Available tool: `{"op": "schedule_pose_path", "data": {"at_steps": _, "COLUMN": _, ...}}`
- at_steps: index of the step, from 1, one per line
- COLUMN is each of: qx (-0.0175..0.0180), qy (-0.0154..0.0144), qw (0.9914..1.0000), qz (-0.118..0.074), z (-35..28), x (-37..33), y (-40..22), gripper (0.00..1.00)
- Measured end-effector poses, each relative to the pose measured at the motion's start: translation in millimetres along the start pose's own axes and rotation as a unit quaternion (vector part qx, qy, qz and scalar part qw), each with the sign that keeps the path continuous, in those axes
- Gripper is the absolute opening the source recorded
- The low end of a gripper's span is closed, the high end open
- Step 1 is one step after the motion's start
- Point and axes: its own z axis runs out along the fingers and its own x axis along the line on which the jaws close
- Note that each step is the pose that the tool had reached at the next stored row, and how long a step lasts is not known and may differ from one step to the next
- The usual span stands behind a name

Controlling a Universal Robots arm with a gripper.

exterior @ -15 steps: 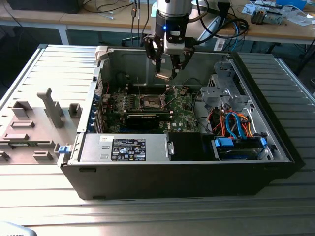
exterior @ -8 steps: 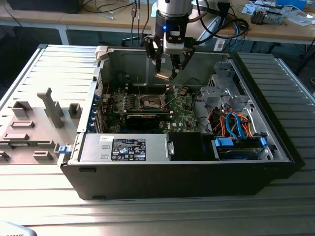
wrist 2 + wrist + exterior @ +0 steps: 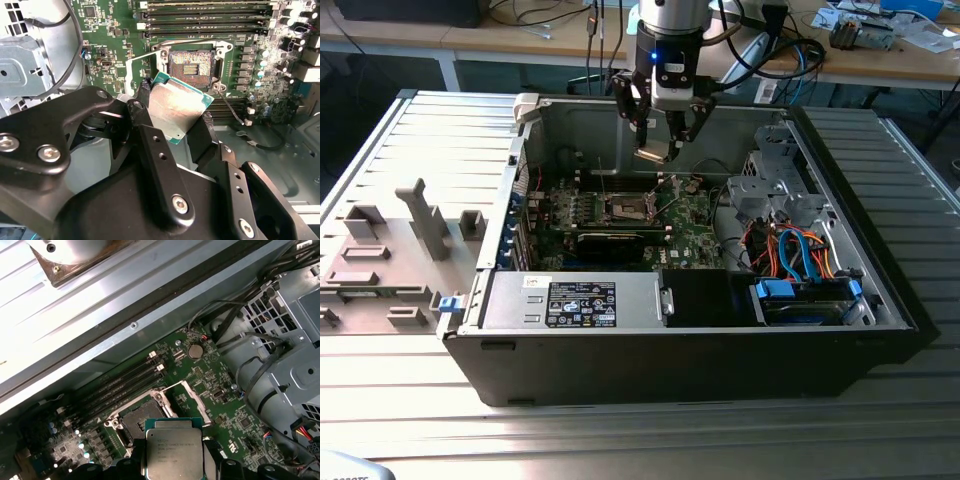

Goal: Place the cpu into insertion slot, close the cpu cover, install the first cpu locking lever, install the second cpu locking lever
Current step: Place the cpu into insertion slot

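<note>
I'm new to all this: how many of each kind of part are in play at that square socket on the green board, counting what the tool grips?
cpu, gripped by the tool: 1
insertion slot, bare: 1
cpu cover, open: 1
tool: 1
cpu locking lever: 2
Total: 6

Arm wrist (image 3: 672, 14): silver-grey cylindrical segment with a smooth metal finish.
Gripper (image 3: 662, 138): black housing under the wrist, pale grey front panel, two-finger linkage build.
Indicator light (image 3: 655, 55): small, blue and lit, set in the black housing.
Cables (image 3: 760, 45): several black ones, looping off beside the wrist toward the exterior view's right.
Linkage bars (image 3: 55, 130): matte black, broad and flat, with rounded ends, in the second wrist view.
Fingers (image 3: 155, 150): matte black straight bars with small round holes along the faces.
Screws (image 3: 181, 204): silver socket-head type, seated in the bars and fingers.
</note>
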Motion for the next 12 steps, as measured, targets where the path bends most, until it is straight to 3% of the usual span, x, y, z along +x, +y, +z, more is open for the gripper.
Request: {"op": "schedule_pose_path", "data": {"at_steps": 12, "qx": 0.0001, "qy": -0.0004, "qw": 0.99982, "qz": 0.019, "z": 0.0, "x": 0.0, "y": 0.0, "gripper": 0.54}}
